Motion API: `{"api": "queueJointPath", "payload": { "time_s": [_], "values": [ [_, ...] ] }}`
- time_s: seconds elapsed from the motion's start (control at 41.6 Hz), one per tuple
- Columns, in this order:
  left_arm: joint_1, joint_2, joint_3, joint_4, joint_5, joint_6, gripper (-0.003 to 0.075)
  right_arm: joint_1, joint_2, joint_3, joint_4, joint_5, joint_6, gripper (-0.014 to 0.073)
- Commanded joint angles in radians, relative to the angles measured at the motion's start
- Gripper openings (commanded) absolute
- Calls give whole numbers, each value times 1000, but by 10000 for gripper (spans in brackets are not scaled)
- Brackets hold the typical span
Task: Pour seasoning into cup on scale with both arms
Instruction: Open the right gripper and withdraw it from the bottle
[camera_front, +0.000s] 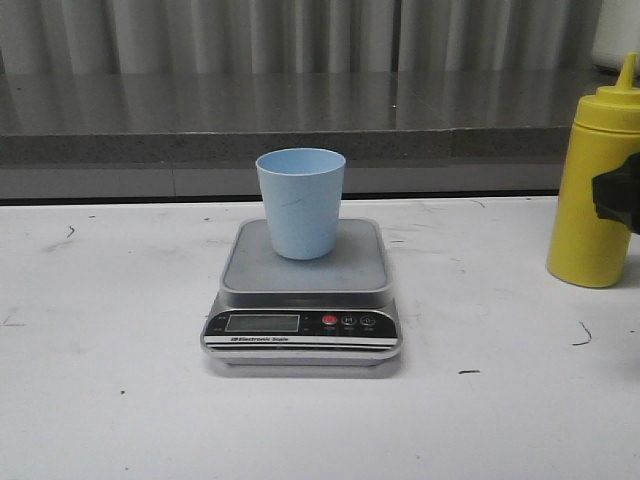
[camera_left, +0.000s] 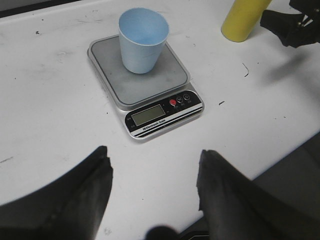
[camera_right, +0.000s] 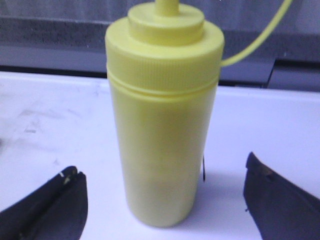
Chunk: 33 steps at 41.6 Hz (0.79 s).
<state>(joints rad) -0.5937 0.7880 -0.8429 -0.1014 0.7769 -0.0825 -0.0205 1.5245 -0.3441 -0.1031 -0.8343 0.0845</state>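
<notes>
The pale blue cup (camera_front: 300, 202) stands upright on the steel platform of the scale (camera_front: 302, 330), also seen in the left wrist view as cup (camera_left: 142, 40) on scale (camera_left: 150, 80). The yellow seasoning bottle (camera_front: 597, 180) stands upright on the table at the far right. My right gripper (camera_front: 622, 198) is open beside the bottle; in its wrist view the bottle (camera_right: 162, 120) stands ahead of the wide-open gripper (camera_right: 162, 180), not touched by either finger. My left gripper (camera_left: 152, 170) is open over bare table, short of the scale's front panel, holding nothing.
The white table (camera_front: 100, 380) bears scuff marks. A grey ledge (camera_front: 200, 120) and a curtain run along the back. In the left wrist view the table's near edge (camera_left: 290, 155) drops off beside the fingers.
</notes>
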Motion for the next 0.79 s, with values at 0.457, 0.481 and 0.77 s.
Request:
{"api": "queueJointPath", "payload": {
  "time_s": [0.457, 0.481, 0.77],
  "values": [
    [-2, -3, -26, -14, -69, -1, 385, 209, -697, -335, 3, 1488, 51, 550],
    [-2, -3, -26, -14, -69, -1, 385, 214, -708, -360, 3, 1524, 48, 547],
    [-2, -3, -26, -14, -69, -1, 385, 248, -899, -480, 61, 1795, -41, 542]
  ]
}}
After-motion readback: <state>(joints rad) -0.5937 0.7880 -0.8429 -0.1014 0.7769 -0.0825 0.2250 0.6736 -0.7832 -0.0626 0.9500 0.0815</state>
